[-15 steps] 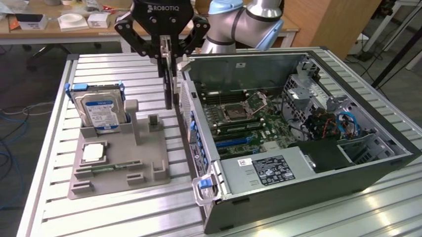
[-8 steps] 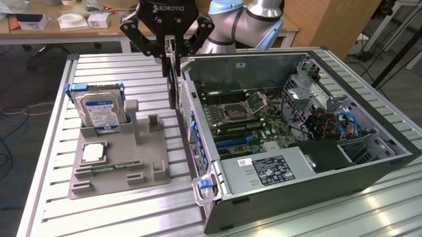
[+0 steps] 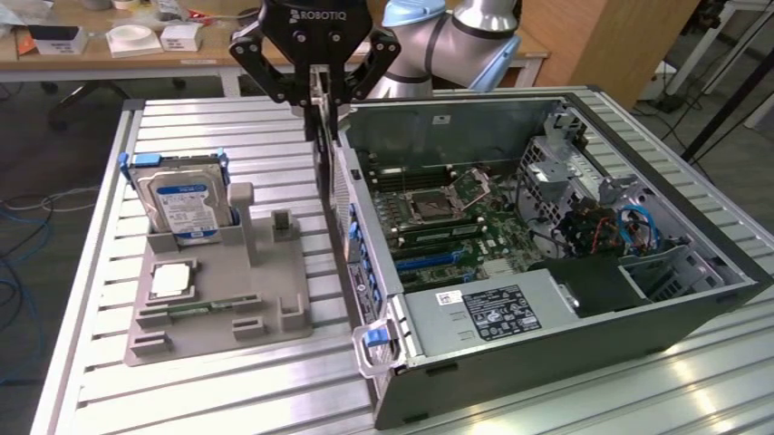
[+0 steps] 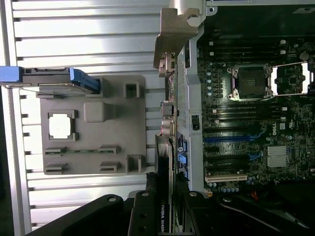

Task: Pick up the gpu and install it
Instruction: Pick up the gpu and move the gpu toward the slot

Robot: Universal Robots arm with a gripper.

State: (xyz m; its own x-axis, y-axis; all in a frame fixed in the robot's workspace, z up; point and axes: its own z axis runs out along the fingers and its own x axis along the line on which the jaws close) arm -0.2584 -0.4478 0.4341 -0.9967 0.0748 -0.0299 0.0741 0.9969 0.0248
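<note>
Already picked up, the gpu (image 3: 324, 145) hangs edge-down over the open computer case's (image 3: 545, 362) side wall, our gripper (image 3: 324, 91) partly closed on its upper edge; seating on the motherboard (image 3: 472, 227), we judge, is not yet done.

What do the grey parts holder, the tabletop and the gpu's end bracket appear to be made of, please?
Grey parts holder: probably matte plastic, perhaps printed; uniform dull grey, blocky pockets.
Tabletop: likely aluminium profile; silver grooved slats with soft glare.
End bracket of the gpu: thin bent sheet metal, pale satin sheen.
</note>
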